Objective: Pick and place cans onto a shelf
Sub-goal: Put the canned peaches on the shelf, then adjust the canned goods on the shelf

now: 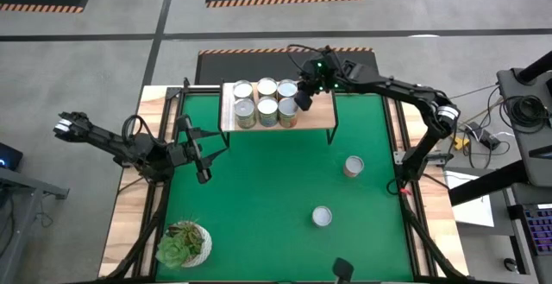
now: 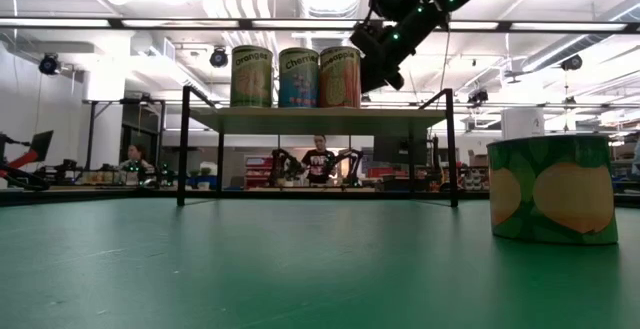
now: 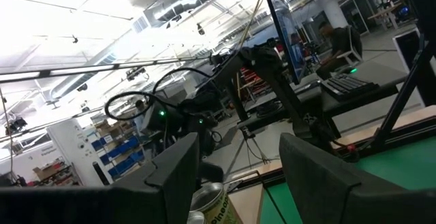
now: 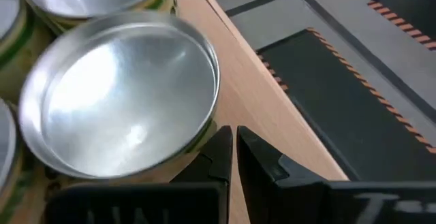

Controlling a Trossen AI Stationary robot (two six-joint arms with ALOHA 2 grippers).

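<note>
Here, right gripper [image 4: 233, 157] closed, just beside shelf's [image 4: 272, 125] nearest can [image 4: 119, 94]

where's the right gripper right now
In the high view the right gripper, shut, sits over the shelf, right beside the six cans grouped there.

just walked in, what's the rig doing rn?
Stacking cans onto the shelf. Six cans stand on it in two rows. The right gripper is over the shelf beside the end of the rows, fingers shut and holding nothing. Two cans are left on the green mat, one nearer the shelf, one farther out. The left gripper waits over the mat's left side, part open and empty.
</note>
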